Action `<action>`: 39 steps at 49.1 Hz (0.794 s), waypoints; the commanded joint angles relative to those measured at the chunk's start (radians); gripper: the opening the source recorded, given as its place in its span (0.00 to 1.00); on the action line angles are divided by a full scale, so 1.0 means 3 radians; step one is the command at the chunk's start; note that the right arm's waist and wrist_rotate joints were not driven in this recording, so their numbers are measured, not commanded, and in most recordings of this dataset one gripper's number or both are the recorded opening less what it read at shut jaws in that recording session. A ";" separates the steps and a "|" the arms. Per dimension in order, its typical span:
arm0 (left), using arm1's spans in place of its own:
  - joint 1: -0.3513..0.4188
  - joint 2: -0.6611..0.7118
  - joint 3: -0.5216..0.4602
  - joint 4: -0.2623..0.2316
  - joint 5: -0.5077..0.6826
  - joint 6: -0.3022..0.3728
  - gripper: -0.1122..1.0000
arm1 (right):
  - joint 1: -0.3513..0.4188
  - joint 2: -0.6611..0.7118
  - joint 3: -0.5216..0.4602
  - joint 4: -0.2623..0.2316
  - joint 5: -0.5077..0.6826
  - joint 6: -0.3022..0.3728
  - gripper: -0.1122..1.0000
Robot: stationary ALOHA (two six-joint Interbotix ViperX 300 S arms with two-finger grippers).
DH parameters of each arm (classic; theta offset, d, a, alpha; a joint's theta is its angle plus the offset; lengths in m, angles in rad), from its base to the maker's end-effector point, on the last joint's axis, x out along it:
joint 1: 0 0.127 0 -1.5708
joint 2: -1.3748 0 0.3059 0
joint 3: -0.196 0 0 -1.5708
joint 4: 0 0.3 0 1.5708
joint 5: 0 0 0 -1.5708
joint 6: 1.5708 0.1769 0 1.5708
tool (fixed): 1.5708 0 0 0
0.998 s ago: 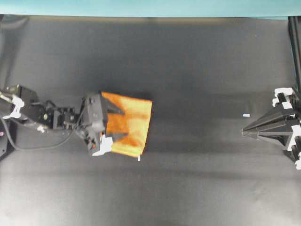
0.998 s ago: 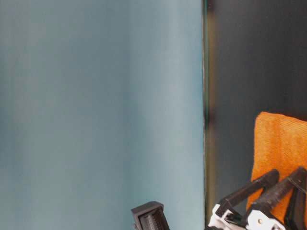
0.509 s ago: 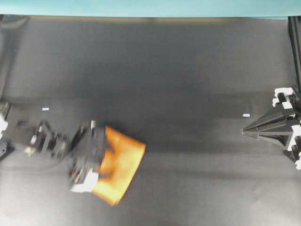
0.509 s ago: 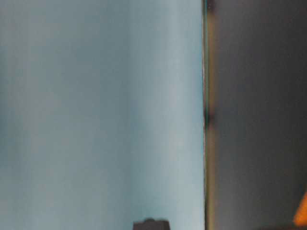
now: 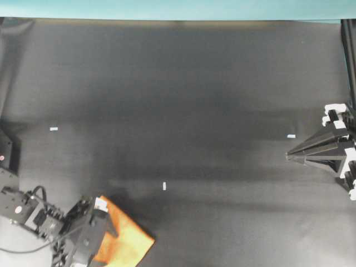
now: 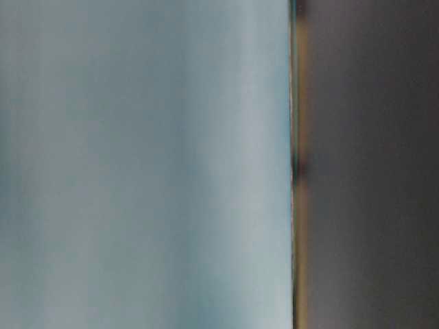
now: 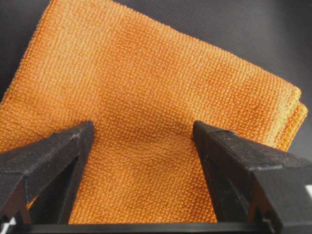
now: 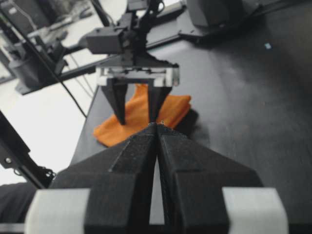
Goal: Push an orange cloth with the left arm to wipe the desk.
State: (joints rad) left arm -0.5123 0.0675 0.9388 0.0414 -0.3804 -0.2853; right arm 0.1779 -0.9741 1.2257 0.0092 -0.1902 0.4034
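My left tool (image 5: 105,245) sits at the lower left corner of the overhead view, partly cut off by the bottom edge, so the rear of my black jointed left arm (image 5: 28,211) is only partly visible there. The tool stands released: in the left wrist view its two black pointed fingers (image 7: 53,161) are spread wide with their tips pressed down on the folded square orange microfibre cloth (image 7: 146,117), nothing clamped between them. Seen from overhead, the orange cloth (image 5: 125,242) lies flat on the wide matte black bench (image 5: 183,100) near its front left corner, about half of it hidden under my tool; its far corner points toward the bench centre. The table-level view is badly blurred and shows only a pale blue-grey field and a dark strip; neither cloth nor tool can be made out in it. My right tool (image 5: 295,157) rests at the right edge of the overhead view, well apart from the cloth, its black wedge fingers (image 8: 131,170) clenched together on nothing. Small white tape marks (image 5: 164,186) lie on the bare bench surface.
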 commanded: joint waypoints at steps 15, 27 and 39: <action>0.0148 -0.0194 -0.0082 0.0010 0.0000 0.0138 0.82 | 0.0000 0.0015 -0.0015 0.0010 -0.0046 0.0000 0.10; 0.0261 -0.0675 0.0031 0.0010 0.0061 0.0511 0.82 | 0.0000 0.0015 -0.0015 0.0010 -0.0036 0.0000 0.10; 0.0261 -0.0977 0.0153 0.0010 0.0174 0.0527 0.82 | 0.0000 0.0015 -0.0005 0.0010 -0.0041 0.0000 0.10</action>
State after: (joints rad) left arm -0.4357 -0.1933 0.9833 0.0414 -0.3283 -0.1273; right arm 0.1764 -0.9741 1.2303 0.0107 -0.1948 0.4034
